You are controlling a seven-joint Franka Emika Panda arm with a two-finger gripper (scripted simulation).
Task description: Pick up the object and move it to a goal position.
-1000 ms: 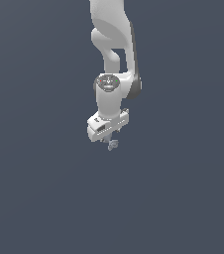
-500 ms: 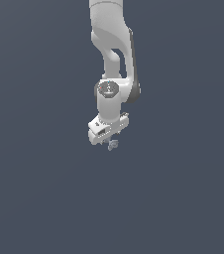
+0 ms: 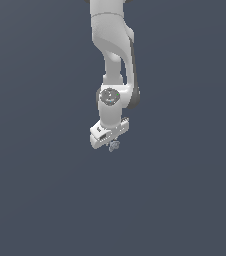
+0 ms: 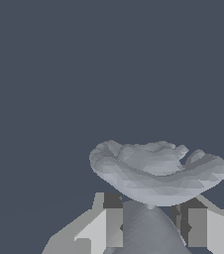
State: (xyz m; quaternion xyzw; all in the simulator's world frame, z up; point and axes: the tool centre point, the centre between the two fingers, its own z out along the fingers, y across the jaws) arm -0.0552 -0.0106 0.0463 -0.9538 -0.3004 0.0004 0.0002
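Wrist view showed your tool (image 4: 149,225) clamped on the object (image 4: 156,173), which sat low between the fingertips (image 3: 112,143), and you risked dropping it if you swung hard.

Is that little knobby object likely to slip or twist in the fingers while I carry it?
The object looks rigid, and light for its tiny size. Its rounded lobes give the gripper little flat contact, so twisting seems possible. It flares beyond the fingers; avoid jerks.
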